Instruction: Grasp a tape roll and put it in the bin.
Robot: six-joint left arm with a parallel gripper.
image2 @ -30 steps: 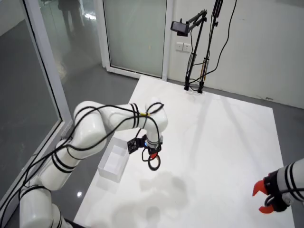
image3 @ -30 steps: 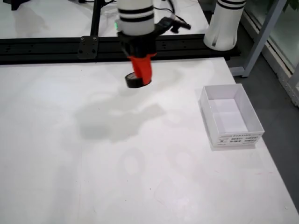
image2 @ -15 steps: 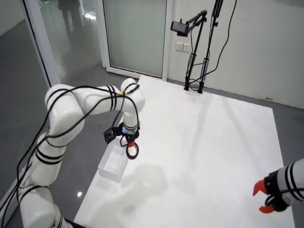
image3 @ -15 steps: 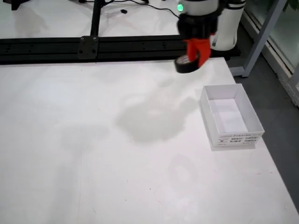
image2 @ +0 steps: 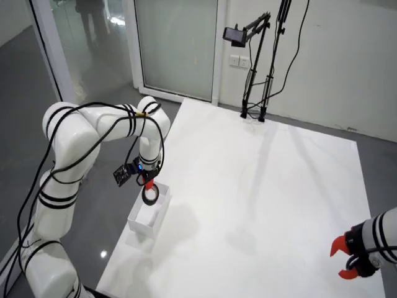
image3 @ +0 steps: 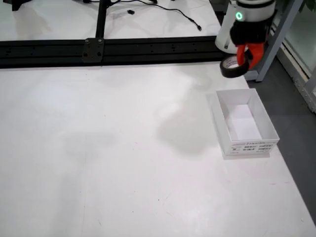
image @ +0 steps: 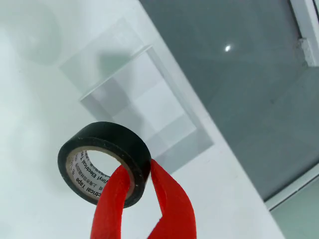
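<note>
- View that rides on the gripper: the two red fingers (image: 172, 199) rise from the bottom edge, clamped on the wall of a black electrical tape roll (image: 112, 149), one finger through the core, the other on the outer face.
- Same view: printed lettering shows on the roll's pale inner core; too small to read in full.
- Same view: the roll is held in the air at lower left of the frame, and the open white bin (image: 149, 107) lies beyond it at frame centre. The bin's walls look pale and its floor bare white.
- Same view: the white tabletop (image: 30, 124) fills the left; grey floor (image: 249, 74) fills the right, with a light spot reflected in it.
- View from the room corner: the white arm (image2: 93, 133) arches from lower left, its gripper (image2: 147, 186) pointing down with the tape roll (image2: 149, 194) hanging over the far end of the bin (image2: 147, 218). The bin sits at the tabletop's left edge in this view.
- Only this view shows a second arm's red gripper (image2: 347, 261) at lower right, and a camera on a black stand (image2: 254, 62) at the tabletop's far end.
- View from across the tabletop: the gripper (image3: 244, 57) sits at upper right, the tape roll (image3: 231, 66) held tilted, above and just beyond the far wall of the bin (image3: 244, 123).
- Only this view shows the printed label on the bin's near wall, and a black rail (image3: 98, 49) along the top of the tabletop (image3: 98, 163).
- A soft shadow lies on the tabletop left of the bin here.
</note>
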